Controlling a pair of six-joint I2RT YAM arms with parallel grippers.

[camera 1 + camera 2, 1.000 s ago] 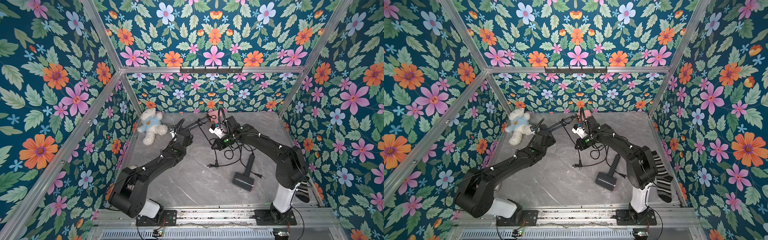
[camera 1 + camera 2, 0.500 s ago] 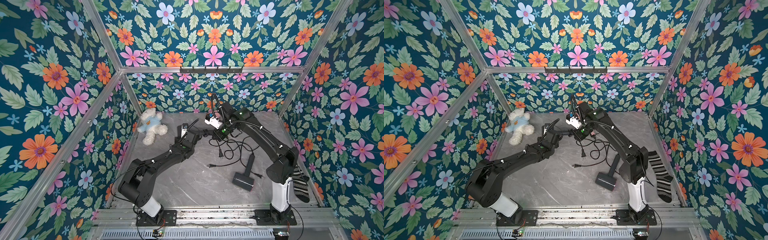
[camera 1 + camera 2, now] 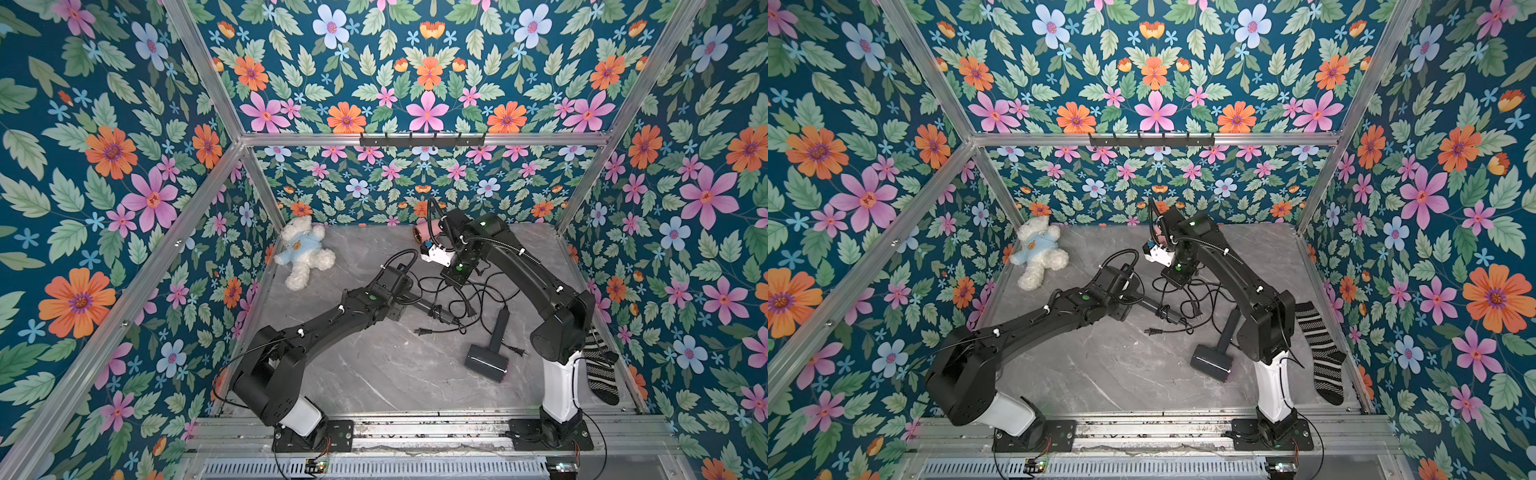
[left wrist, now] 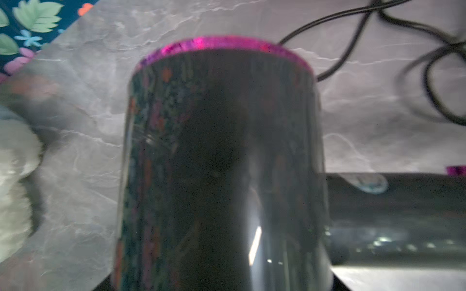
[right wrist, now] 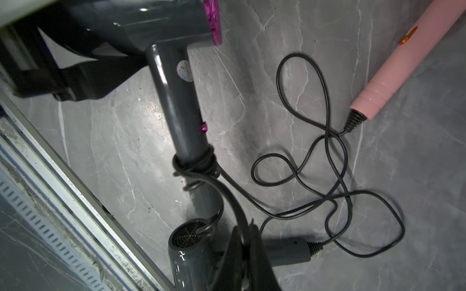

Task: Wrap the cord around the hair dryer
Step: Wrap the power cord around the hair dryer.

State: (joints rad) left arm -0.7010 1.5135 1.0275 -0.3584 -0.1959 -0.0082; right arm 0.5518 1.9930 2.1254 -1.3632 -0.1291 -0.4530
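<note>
Marble tabletop (image 3: pixel 395 374), floral walls. Left arm stretched low, left gripper (image 3: pixel 409 299) clenched on the hair dryer (image 3: pixel 430 308) mid-table. Right arm arches over, right gripper (image 5: pixel 243 236) pinching its cord (image 5: pixel 227 191) at 1 o'clock. Bare tabletop toward 6.

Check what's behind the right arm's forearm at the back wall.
A pink hair dryer: in a top view only its barrel end shows, and the rest is covered by the right arm. The right wrist view shows its handle too.
</note>
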